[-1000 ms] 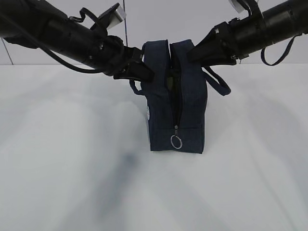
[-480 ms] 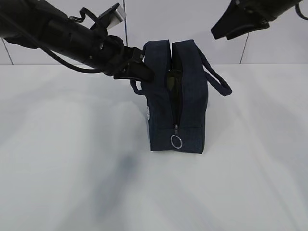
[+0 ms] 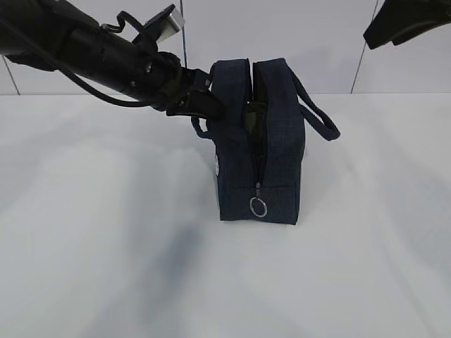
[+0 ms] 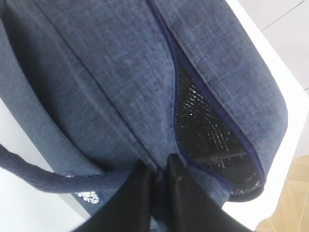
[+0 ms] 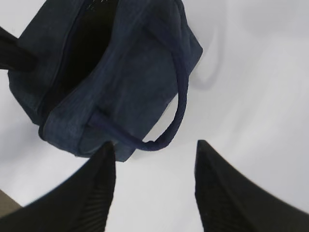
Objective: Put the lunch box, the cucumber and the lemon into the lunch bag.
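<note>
Toward the far edge of the table (image 3: 106,267), about midway along it, the lunch bag (image 3: 275,162) stands upright with its zipper part-open down the near end. My left gripper (image 4: 157,176) is pinched shut on the bag's fabric at the lip of the opening, holding that side; the silver lining shows just inside. My right gripper (image 5: 154,188) hangs high above the bag near the far right corner, its jaws spread wide and holding nothing. I can see neither lunch box, cucumber nor lemon anywhere on the table. Something olive-green shows in the gap of the opening, but I cannot tell what it is. I judge the packing is probably finished or nearly so, though I cannot confirm what the dark interior holds.
</note>
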Controlling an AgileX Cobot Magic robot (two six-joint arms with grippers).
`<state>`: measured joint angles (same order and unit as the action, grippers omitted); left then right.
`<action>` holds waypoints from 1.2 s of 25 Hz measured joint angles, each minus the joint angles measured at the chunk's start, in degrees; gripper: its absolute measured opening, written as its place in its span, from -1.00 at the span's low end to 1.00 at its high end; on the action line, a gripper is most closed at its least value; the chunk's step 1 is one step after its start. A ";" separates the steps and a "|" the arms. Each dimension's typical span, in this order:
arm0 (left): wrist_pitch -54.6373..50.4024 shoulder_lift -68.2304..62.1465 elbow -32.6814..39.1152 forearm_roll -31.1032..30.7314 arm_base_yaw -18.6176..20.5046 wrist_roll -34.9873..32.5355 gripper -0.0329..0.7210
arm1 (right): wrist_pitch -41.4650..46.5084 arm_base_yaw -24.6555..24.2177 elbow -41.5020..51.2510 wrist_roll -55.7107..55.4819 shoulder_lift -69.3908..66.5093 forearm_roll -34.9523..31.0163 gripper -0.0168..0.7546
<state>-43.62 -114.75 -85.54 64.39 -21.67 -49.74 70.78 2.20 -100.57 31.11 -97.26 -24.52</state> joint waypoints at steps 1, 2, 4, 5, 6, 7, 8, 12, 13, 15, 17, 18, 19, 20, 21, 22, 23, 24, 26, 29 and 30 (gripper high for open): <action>0.00 0.00 0.00 0.00 0.00 0.00 -0.87 | 0.00 0.00 1.82 0.00 1.56 0.13 0.07; 0.00 0.00 0.00 0.00 0.00 0.00 -0.87 | 0.00 0.00 3.61 0.00 2.94 0.13 0.07; 0.00 0.00 0.00 0.00 0.00 0.00 -0.87 | 0.04 0.00 8.71 0.28 6.55 0.25 0.07; 0.00 0.00 0.00 0.00 0.00 0.00 -0.87 | -0.25 0.00 11.59 0.79 8.13 -0.06 0.07; 0.00 0.00 0.00 0.00 0.00 0.00 -0.87 | -1.02 0.00 14.61 1.43 10.05 -0.91 0.07; 0.00 0.00 0.00 0.00 0.00 0.00 -0.87 | -2.36 0.00 17.68 2.61 11.88 -2.15 0.07; 0.00 0.00 0.00 0.00 0.00 0.00 -0.87 | -3.90 0.00 20.29 4.34 13.55 -4.31 0.07; 0.00 0.00 0.00 0.00 0.00 0.00 -0.87 | -7.46 0.00 30.97 12.94 17.14 -14.76 0.07; 0.00 0.00 0.00 0.00 0.00 0.00 -0.87 | -7.86 0.00 33.85 15.25 17.40 -17.68 0.07; 0.00 0.00 0.00 0.00 0.00 0.00 -0.87 | -8.45 0.00 38.27 20.11 17.43 -22.02 0.07; 0.00 0.00 0.00 0.00 0.00 0.00 -0.87 | -8.92 0.00 43.10 24.60 17.43 -26.50 0.07; 0.00 0.00 0.00 0.00 0.00 0.00 -0.87 | -9.13 0.00 45.37 27.54 17.53 -28.69 0.07; 0.00 0.00 0.00 0.00 0.00 0.00 -0.87 | -9.38 0.00 47.15 29.52 17.53 -30.55 0.07; 0.00 0.00 0.00 0.00 0.00 0.00 -0.87 | -9.84 0.00 48.82 31.34 17.53 -31.82 0.07; 0.00 0.00 0.00 0.00 0.00 0.00 -0.87 | -10.45 0.00 50.96 33.98 17.55 -33.24 0.07; 0.00 0.00 0.00 0.00 0.00 0.00 -0.87 | -11.01 0.00 52.41 36.06 17.65 -34.43 0.07; 0.00 0.00 0.00 0.00 0.00 0.00 -0.87 | -11.66 0.00 53.80 38.49 17.65 -35.93 0.07; 0.00 0.00 0.00 0.00 0.00 0.00 -0.87 | -12.32 0.00 55.68 40.63 17.65 -37.54 0.07; 0.00 0.00 0.00 0.00 0.00 0.00 -0.87 | -13.63 0.00 58.52 46.23 17.65 -40.90 0.07; 0.00 0.00 0.00 0.00 0.00 0.00 -0.87 | -14.65 0.00 62.07 54.85 17.68 -46.24 0.07; 0.00 0.00 0.00 0.00 0.00 0.00 -0.87 | -14.78 0.00 62.98 57.92 17.68 -48.10 0.07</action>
<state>-43.62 -114.75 -85.54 64.39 -21.67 -49.74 56.00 2.20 -37.59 89.03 -79.59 -72.61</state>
